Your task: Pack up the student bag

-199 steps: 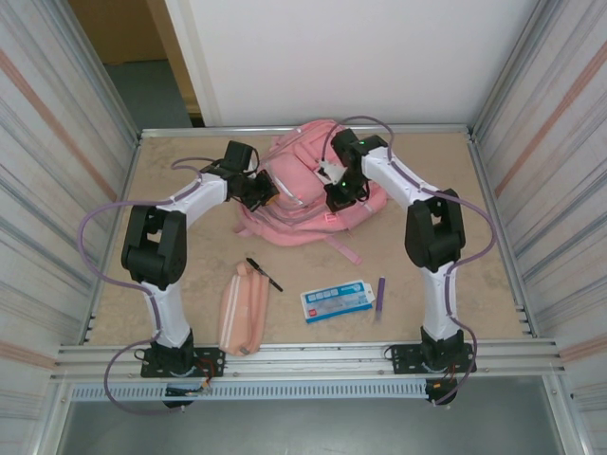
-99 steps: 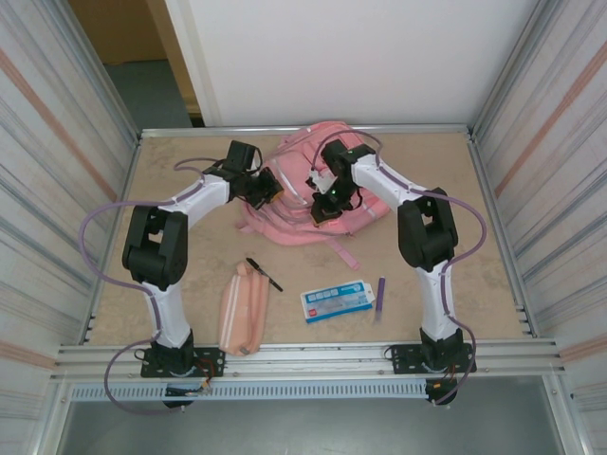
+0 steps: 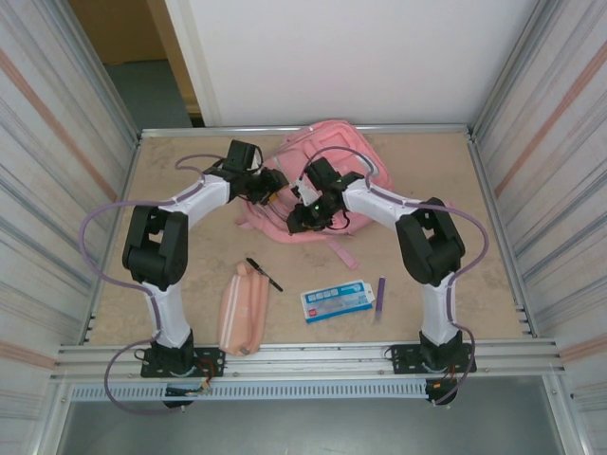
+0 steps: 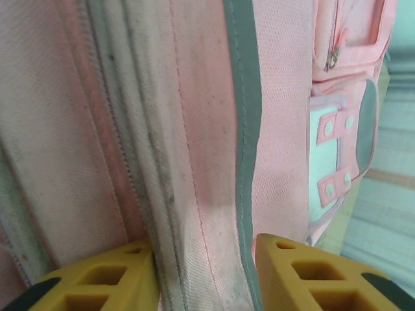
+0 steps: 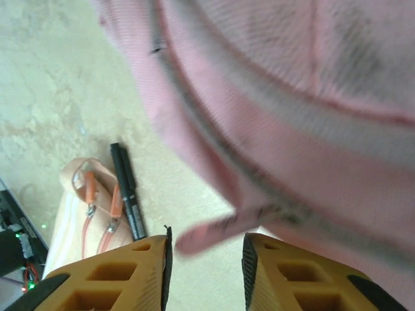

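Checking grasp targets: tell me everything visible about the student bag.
The student bag is a large pink woven-fabric backpack lying at the far middle of the table, one strap trailing toward the near edge. Grey trim borders a zip seam; a front pocket carries a pale patch with pink tabs. The fabric looks smudged. The jaws of the left gripper stand apart astride the seam; those of the right gripper flank a loose pink tab.

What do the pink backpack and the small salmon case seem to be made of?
Student bag: woven cloth, matte; weave and stitched seams show, with smoother grey piping. Pencil case: probably soft fabric or vinyl; it sags and has zip pulls.
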Tool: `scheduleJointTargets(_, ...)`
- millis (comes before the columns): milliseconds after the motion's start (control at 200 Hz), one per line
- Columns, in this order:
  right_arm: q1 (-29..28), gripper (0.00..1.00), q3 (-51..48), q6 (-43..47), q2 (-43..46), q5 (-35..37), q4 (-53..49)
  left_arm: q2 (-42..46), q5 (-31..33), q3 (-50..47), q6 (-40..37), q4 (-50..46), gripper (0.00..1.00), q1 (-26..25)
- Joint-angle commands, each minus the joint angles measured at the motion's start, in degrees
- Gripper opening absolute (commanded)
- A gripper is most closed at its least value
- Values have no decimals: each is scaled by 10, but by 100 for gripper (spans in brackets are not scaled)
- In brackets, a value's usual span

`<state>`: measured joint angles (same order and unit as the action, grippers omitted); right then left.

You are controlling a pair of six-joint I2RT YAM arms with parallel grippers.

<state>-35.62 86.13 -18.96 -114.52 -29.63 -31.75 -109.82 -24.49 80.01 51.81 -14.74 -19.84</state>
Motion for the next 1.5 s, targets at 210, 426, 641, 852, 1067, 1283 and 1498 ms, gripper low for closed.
scheduleJointTargets(210, 31, 40, -104, 17, 157, 64, 8, 149, 3, -64, -136, -118, 44, -14)
scheduleJointTargets(426, 42, 41, -132, 26, 226, 136, 11, 159, 88, -86, -210, -163, 43, -106)
scheduleJointTargets(641, 45, 42, -152, 28, 258, 163, 31, 128, 180, -61, -224, -216, 43, -136)
scheduleJointTargets(852, 49, 42, -181, 24, 276, 174, 55, 100, 206, -42, -251, -213, 42, -157)
scheduleJointTargets(1067, 49, 42, -187, 29, 281, 186, 63, 51, 230, -4, -288, -218, 39, -173)
scheduleJointTargets(1283, 55, 42, -192, 39, 292, 191, 62, 11, 267, 19, -312, -221, 37, -174)
scheduleJointTargets(1498, 67, 42, -199, 39, 300, 185, 71, -14, 308, 34, -350, -223, 34, -182)
